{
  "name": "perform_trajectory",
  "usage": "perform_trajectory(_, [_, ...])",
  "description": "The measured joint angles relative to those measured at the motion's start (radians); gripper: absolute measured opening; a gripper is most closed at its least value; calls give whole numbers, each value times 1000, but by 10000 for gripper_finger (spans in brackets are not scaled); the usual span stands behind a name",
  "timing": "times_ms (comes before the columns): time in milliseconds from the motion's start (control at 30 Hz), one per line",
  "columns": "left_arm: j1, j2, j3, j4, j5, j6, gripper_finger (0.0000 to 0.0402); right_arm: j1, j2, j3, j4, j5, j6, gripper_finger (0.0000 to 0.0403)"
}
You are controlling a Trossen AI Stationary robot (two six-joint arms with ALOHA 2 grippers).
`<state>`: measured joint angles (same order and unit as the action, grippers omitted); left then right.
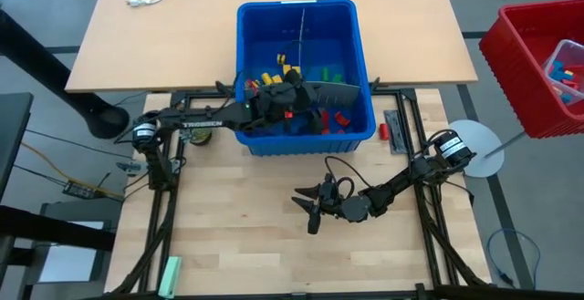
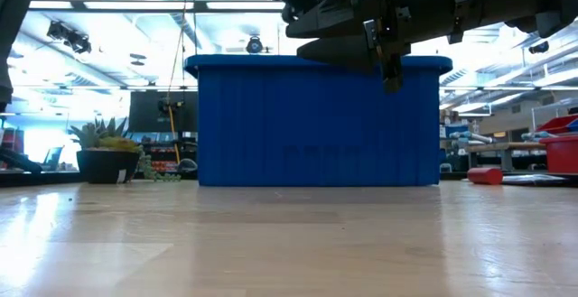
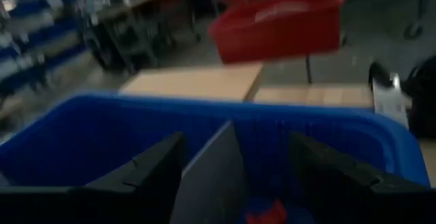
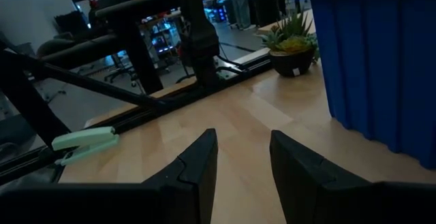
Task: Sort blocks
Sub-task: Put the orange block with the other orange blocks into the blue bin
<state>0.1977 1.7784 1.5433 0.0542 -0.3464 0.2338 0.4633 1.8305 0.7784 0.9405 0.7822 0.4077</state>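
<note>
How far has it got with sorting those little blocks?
Far along, it seems. Red, yellow, green and blue blocks lie apart by colour in the blue bin; sorted piles show. The left gripper hangs open over the bin, holding nothing visible. The right gripper waits empty over the table. Little remains.

Left arm hides some blocks.

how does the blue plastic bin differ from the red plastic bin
The blue plastic bin sits on the table between the two arms, while the red plastic bin stands off the table at the right edge of the high view. The blue bin shows whole, the red one is cut by the frame. The left gripper hangs open over the blue bin; no arm is near the red one. Both hold small coloured blocks.
</note>
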Motion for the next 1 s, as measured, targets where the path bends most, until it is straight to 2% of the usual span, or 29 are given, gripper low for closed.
perform_trajectory(133, [-35, -30, 112, -269, -19, -7, 273, 2, 0, 0, 0, 0, -1, 126])
perform_trajectory(433, [-116, -257, 133, -438, -99, -6, 246, 4, 0, 1, 41, -9, -1, 126])
perform_trajectory(533, [-135, -340, 134, -531, -111, -24, 243, 4, -1, 1, 51, -17, -72, 126])
perform_trajectory(633, [-151, -402, 134, -665, -116, -61, 243, 8, -29, 0, 56, 12, -218, 126])
perform_trajectory(833, [-178, -490, 119, -907, -117, -172, 243, 52, -205, 0, -32, 201, -488, 128])
perform_trajectory(1000, [-205, -580, 12, -917, -126, -244, 243, 87, -425, 0, -176, 458, -601, 138])
